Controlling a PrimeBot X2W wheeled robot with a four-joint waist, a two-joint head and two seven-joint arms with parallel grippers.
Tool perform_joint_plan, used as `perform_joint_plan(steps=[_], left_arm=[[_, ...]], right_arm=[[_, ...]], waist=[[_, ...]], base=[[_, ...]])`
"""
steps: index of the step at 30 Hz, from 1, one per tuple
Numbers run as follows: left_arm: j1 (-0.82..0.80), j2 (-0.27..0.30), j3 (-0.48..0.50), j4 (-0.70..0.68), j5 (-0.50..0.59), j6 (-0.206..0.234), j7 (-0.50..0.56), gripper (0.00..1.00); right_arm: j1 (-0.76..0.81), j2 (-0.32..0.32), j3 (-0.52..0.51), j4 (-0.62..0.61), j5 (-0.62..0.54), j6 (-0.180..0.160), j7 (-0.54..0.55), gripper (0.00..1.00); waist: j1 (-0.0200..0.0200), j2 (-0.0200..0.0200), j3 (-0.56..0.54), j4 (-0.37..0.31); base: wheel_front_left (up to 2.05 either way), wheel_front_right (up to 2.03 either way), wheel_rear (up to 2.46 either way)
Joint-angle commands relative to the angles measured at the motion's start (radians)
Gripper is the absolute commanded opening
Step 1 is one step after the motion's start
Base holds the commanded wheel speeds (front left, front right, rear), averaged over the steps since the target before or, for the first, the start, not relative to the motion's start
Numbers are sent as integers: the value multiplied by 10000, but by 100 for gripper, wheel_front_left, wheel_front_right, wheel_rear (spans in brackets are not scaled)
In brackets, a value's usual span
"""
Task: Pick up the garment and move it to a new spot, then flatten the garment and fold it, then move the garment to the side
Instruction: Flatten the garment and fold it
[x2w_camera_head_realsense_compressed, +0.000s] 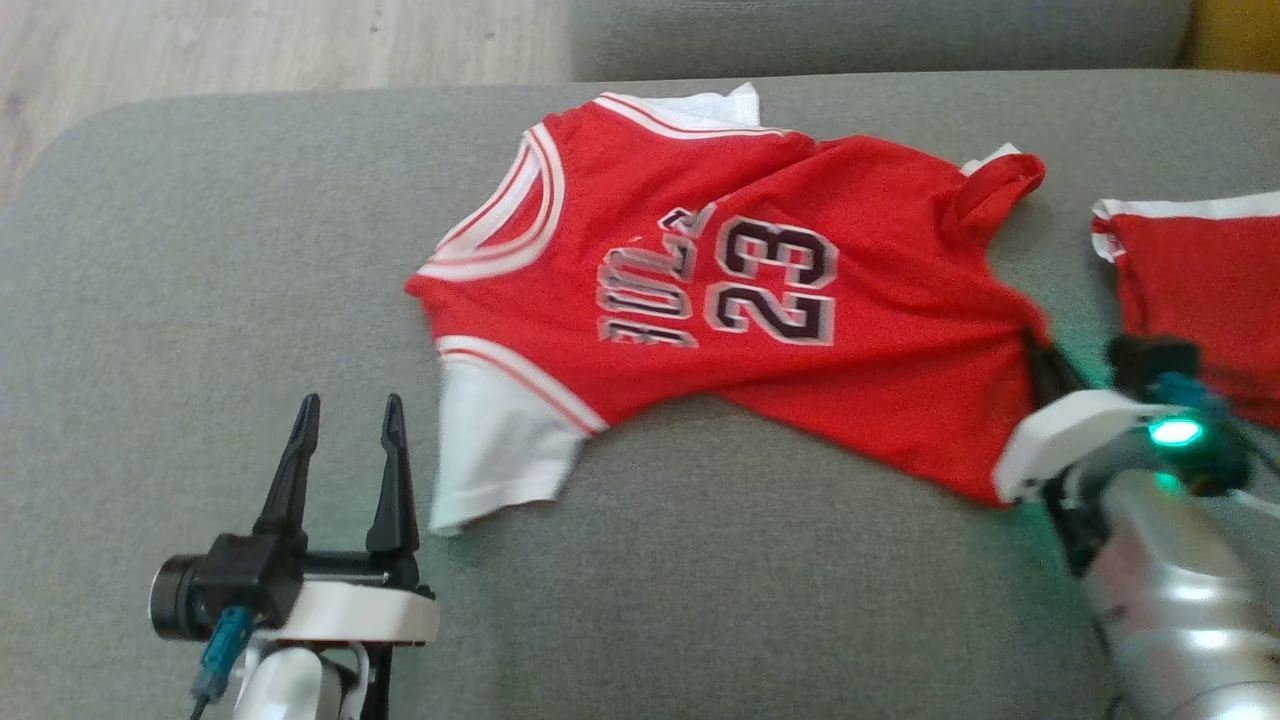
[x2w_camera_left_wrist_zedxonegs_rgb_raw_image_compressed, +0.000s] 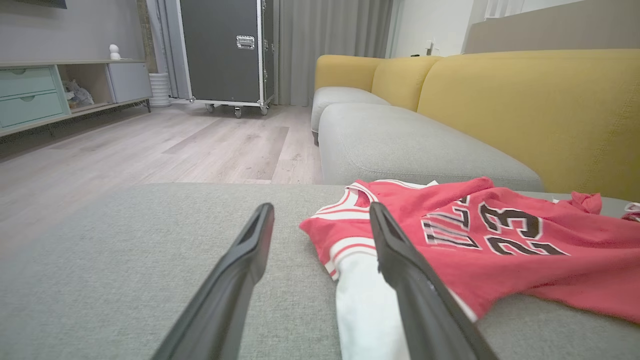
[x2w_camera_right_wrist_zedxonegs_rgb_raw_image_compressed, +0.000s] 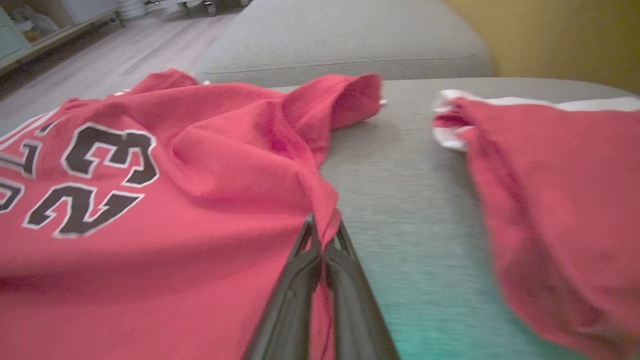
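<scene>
Pinching with my right gripper (x2w_camera_right_wrist_zedxonegs_rgb_raw_image_compressed: 322, 227) — fingers closed on the near edge of the red jersey (x2w_camera_head_realsense_compressed: 700, 290).
I grip there to pull it straight on the grey cushion (x2w_camera_head_realsense_compressed: 200, 300), where it lies rumpled; my left gripper (x2w_camera_head_realsense_compressed: 345, 420) stands spread wide beside the white sleeve (x2w_camera_head_realsense_compressed: 490, 450) — ready for a second hold.

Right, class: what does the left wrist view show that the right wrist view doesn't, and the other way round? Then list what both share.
Left wrist view alone: the open left hand, the red jersey's white sleeve, grey curtains. Right wrist view alone: the right hand shut on the red jersey's edge, and a greenish glow on the grey cushion. Shared: the red jersey's number 23, the grey cushion, the yellow backrest.
</scene>
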Motion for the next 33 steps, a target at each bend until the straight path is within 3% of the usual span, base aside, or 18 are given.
perform_joint_plan(steps=[1,7,8,9,14,20,27,33], left_arm=[[-404,-4,389,-299,62,0,-97,100],[-510,-77,486,-299,160,-105,-97,100],[-530,-86,492,-282,175,-128,-97,100],[-550,-96,495,-259,189,-153,-97,100],[-618,-130,557,-148,261,-230,-97,100],[-558,-162,710,-147,298,-284,-97,100],[-362,-196,905,-209,292,-331,-97,100],[-256,-222,942,-224,322,-375,-97,100]], right_arm=[[-296,-105,36,-189,-103,-19,-119,0],[-336,-461,-895,-300,-843,-19,-130,0],[-348,-445,-1016,-362,-952,-19,-132,93],[-348,-398,-1138,-407,-1032,-19,-133,100],[-234,-118,-1505,-1029,-1684,-19,-142,100],[758,564,-1942,-3773,-2011,-19,-146,100],[2673,911,-1250,-6712,-1344,-19,-147,100],[3827,922,-519,-7384,-299,-19,-148,100]], waist=[[0,-1,-18,-80],[0,-1,10,-317],[0,-1,13,-334],[0,-1,14,-346],[0,-1,-47,-450],[0,-1,-228,-752],[0,-1,-459,-1185],[0,-1,-567,-1437]], base=[[0,0,0],[0,0,0],[0,0,0],[0,0,0],[0,0,0],[0,0,0],[0,0,0],[0,0,0]])
